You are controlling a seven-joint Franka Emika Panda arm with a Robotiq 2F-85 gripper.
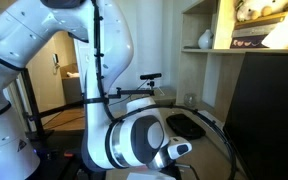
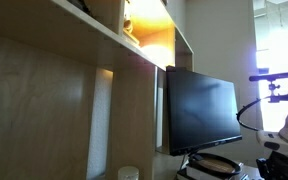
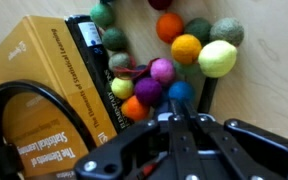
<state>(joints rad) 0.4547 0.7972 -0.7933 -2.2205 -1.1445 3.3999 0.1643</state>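
In the wrist view my gripper (image 3: 182, 104) reaches up from the bottom edge, its two dark fingers drawn together. Their tips press into a felt-ball garland (image 3: 161, 70), between a purple ball and a blue ball (image 3: 180, 92). The balls hide the tips, so a pinched strand or ball does not show. The garland curves up past an orange ball (image 3: 186, 48) and a yellow-green ball (image 3: 217, 58) on a light wooden surface. In an exterior view the white arm (image 1: 134, 140) shows, bent low; the dark gripper shows below it at the bottom edge.
A yellow book (image 3: 34, 90) and a black book (image 3: 89, 40) lie left of the garland, with a black cable loop (image 3: 46, 92) over them. A dark monitor (image 2: 199, 110) stands under wooden shelves. A shelf holds a white vase (image 1: 205, 39).
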